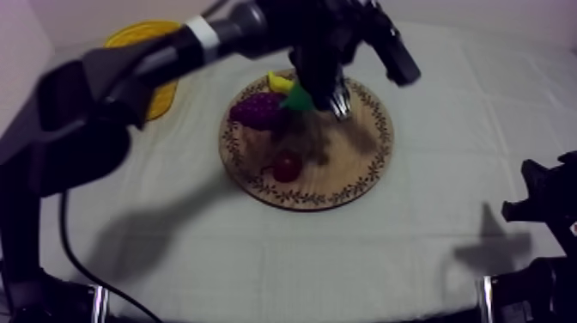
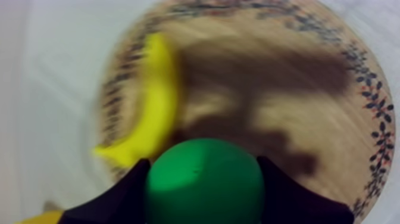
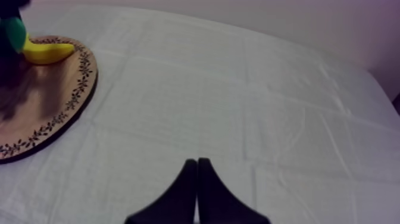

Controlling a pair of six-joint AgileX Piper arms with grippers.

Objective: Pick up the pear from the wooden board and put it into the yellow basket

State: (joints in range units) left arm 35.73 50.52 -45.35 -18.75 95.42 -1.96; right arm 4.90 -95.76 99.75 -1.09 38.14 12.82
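Observation:
The green pear (image 1: pixel 299 96) hangs just above the round wooden board (image 1: pixel 343 172), casting a shadow on the wood. My left gripper (image 1: pixel 316 93) is shut on it; in the left wrist view the pear (image 2: pixel 204 182) sits between the black fingers (image 2: pixel 122 193). The yellow basket (image 1: pixel 137 36) stands at the back left, partly hidden behind my left arm. My right gripper (image 3: pixel 197 162) rests shut over bare cloth, its fingers together as a narrow wedge, low at the right side of the table (image 1: pixel 545 202). From the right wrist view the pear (image 3: pixel 12 33) shows over the board's far edge.
A banana (image 1: pixel 278 82) lies at the board's back rim right beside the held pear. A bunch of grapes (image 1: pixel 258 110) sits on the board's left part, and a small red fruit (image 1: pixel 287 167) lies near its front. Open cloth stretches between board and basket.

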